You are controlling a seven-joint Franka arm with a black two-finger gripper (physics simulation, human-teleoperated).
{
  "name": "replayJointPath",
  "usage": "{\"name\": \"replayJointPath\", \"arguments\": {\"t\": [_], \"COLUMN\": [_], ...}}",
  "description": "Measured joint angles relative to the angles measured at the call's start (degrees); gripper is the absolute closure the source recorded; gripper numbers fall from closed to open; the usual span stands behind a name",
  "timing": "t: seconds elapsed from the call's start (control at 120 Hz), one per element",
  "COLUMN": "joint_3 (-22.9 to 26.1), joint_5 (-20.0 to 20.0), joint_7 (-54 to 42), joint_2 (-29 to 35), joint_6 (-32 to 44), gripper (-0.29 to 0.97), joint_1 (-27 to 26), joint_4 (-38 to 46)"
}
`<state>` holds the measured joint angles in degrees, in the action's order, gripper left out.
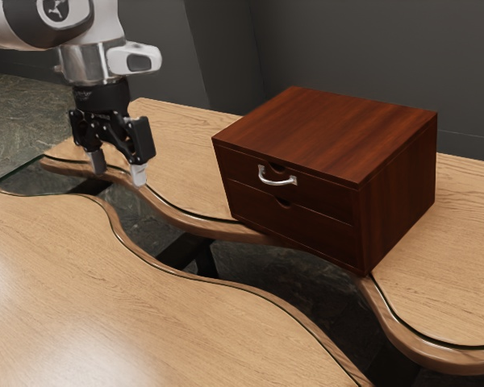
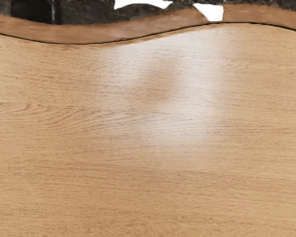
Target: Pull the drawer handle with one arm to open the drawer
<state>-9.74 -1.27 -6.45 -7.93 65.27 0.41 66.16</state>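
Claw (image 1: 118, 171) is hanging wide open over the table (image 1: 64, 306), well apart from the handle (image 1: 276, 177) of the shut drawer (image 1: 306, 189).

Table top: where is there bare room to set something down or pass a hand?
Bare: the broad near slab of the table, this side of the wavy gap; also the stretch between the gripper and the cabinet. Crowded at the cabinet's front, by its handle.

No legible text, label, brand or number was recorded. A pale emblem (image 1: 53, 8) on the arm's joint cap (image 1: 24, 12) could not be read.
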Motion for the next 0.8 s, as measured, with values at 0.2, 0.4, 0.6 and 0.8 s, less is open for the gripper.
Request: {"name": "replayJointPath", "arguments": {"t": [0.2, 0.4, 0.6, 0.8], "joint_3": [-3.2, 8.4, 8.9, 6.7], "joint_5": [-2.7, 2.4, 1.7, -2.9], "joint_7": [-2.5, 20.2, 49.3, 70.5], "joint_2": [2.4, 0.9, -3.1, 8.6], "joint_6": [8.7, 5.4, 9.3, 32.3], "gripper": [0.03, 0.02, 0.04, 0.06], "joint_1": [-1.3, 4.5, -6.1, -9.1], "joint_4": [-0.4, -2.8, 0.8, 23.4]}}
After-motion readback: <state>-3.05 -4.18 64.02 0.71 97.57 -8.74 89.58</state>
